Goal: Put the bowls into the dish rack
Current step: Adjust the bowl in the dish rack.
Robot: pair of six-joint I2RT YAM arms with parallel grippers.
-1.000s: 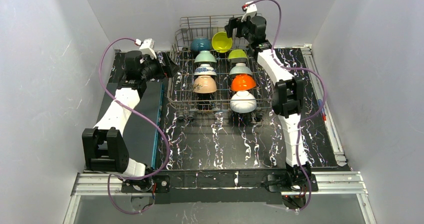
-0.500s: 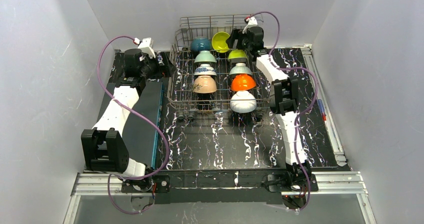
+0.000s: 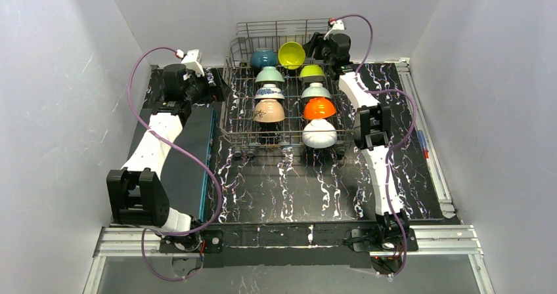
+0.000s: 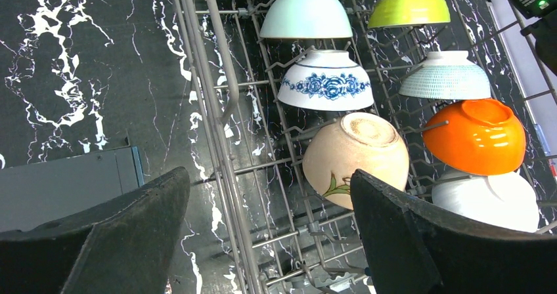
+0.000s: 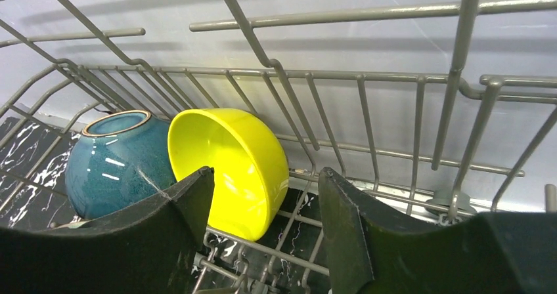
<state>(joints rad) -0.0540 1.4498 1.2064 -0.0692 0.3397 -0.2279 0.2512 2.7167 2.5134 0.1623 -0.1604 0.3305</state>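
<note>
The dish rack (image 3: pixel 226 120) stands at the back of the table with several bowls in two rows. A teal bowl (image 3: pixel 263 58) sits upside down and a yellow bowl (image 3: pixel 291 54) lies on its side at the back. In front of them sit mint, lime, blue-patterned (image 4: pixel 326 84), pale ribbed, tan (image 4: pixel 355 151), orange (image 4: pixel 478 136) and white bowls, all upside down. My right gripper (image 3: pixel 314 45) hangs open at the rack's back right. In the right wrist view the right gripper (image 5: pixel 266 174) is just in front of the yellow bowl (image 5: pixel 246 156), holding nothing. My left gripper (image 4: pixel 269 179) is open and empty over the rack's left rail (image 4: pixel 220 110).
A flat dark grey slab with a teal edge (image 3: pixel 194 153) lies on the left under my left arm. The rack's tall wire back wall (image 3: pixel 276 28) rises behind the bowls. Black marbled tabletop (image 3: pixel 289 189) stretches in front of the rack. White walls close in both sides.
My right wrist has sunk and shifted slightly right at the rack's back corner, and its jaws have narrowed. The left arm and the bowls have hardly moved.
</note>
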